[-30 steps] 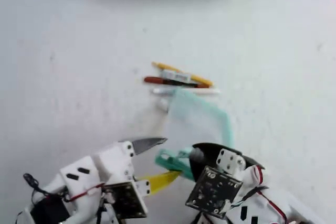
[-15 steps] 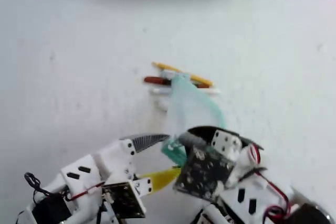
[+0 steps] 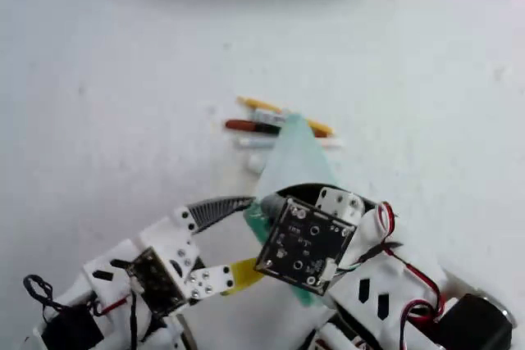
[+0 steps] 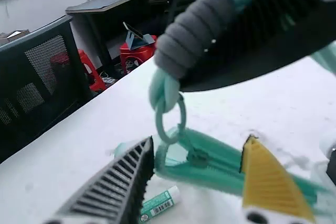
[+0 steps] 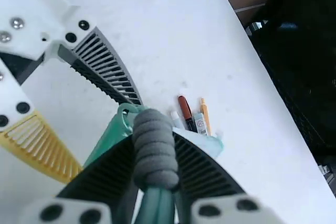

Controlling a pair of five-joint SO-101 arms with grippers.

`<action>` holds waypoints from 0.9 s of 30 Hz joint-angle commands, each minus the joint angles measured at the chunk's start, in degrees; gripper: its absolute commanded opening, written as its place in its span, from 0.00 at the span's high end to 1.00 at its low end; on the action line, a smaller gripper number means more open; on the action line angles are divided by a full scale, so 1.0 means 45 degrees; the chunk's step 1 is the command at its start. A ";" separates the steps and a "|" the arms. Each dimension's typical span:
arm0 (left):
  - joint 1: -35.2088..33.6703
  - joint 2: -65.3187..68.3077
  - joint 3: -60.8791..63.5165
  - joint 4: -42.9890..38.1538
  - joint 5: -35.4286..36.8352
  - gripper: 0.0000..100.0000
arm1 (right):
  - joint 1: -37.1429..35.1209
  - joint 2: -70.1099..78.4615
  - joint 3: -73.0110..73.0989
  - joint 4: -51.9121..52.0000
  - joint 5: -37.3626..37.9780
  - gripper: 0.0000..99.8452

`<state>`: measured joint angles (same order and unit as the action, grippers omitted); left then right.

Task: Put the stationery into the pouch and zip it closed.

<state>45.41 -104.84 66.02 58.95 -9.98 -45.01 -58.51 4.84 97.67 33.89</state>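
right claw (image 5: 148,125) is clamped tight on the teal pouch (image 3: 297,160), padded grey grip of the strap held between its black fingers. that end of the pouch is lifted off the white surface (image 3: 123,79). its far end stretches out to the stationery (image 5: 190,116) and lies over part of it.

from the left wrist view, a teal loop (image 4: 161,90) droops out of that grip, and a ring (image 4: 171,125) hangs from it, just above the pouch's zipper edge.

left claw (image 3: 251,235) is spread wide and holding nothing. the ribbed grey finger (image 3: 220,207) is on one side and the yellow finger (image 3: 244,275) on the other, with the near edge of the pouch sitting right between them. the grey tip is just beside the pouch corner, and whether it touches, can't tell.

out past the pouch the stationery lies on the surface, none of it inside. there's a yellow pen (image 3: 258,106), a red pen (image 3: 244,126) and a white stick (image 3: 250,143), lined up side by side and close together. a small white-and-green tube (image 4: 157,206) lies flat on the surface, just beside the grey finger and near the pouch edge.
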 commanded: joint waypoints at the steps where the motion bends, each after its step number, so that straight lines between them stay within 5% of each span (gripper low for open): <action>1: -0.0361 0.0088 -0.0547 -0.0801 0.0176 0.72 | -0.0088 0.0010 -0.0234 0.0225 -0.0078 0.98; 19: -0.0361 0.0088 -0.2442 0.1504 0.0274 0.75 | -0.1377 0.3604 -0.5177 0.0264 -0.0664 0.98; 27: -0.0440 0.0088 -0.4962 0.4708 0.0195 0.75 | -0.1143 0.4132 -0.4415 0.0264 -0.1094 0.98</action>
<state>43.65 -105.01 48.62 75.47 -9.27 -51.87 -40.31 -15.82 97.85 30.81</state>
